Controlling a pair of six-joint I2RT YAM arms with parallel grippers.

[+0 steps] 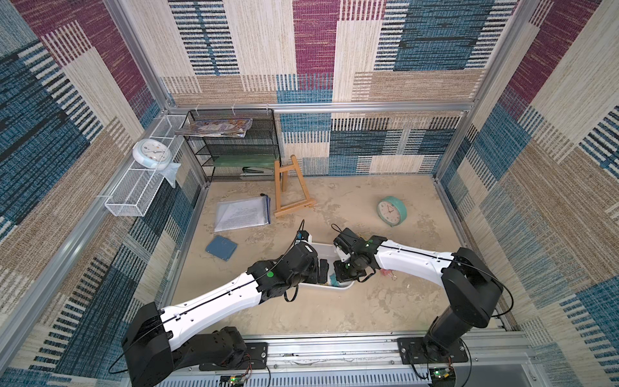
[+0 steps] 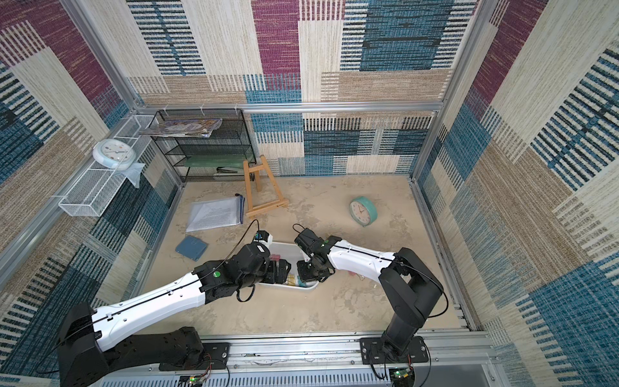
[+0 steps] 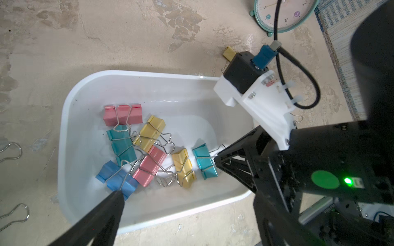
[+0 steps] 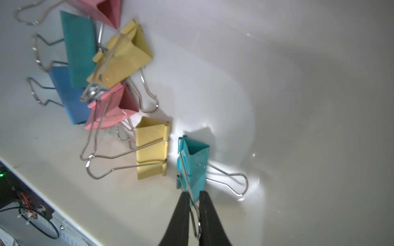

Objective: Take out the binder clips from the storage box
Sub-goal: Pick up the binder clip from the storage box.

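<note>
My right hand [image 4: 194,197] pinches a teal binder clip [image 4: 193,161].
By its wire handle [image 4: 184,168], in the storage box [image 3: 64,127]; my left hand [image 1: 323,270] looks spread wide.

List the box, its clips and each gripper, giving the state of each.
Box: holds seven clips.
Teal clip: lying in box, wire handle pinched.
Right gripper: shut on teal clip's handle.
Left gripper: open, over box.
Yellow clip: outside box.

I work in a lab test booth: aluminium frame [image 1: 321,107] and carpet-patterned panels [image 1: 315,43] enclose the table [image 1: 335,308].
</note>
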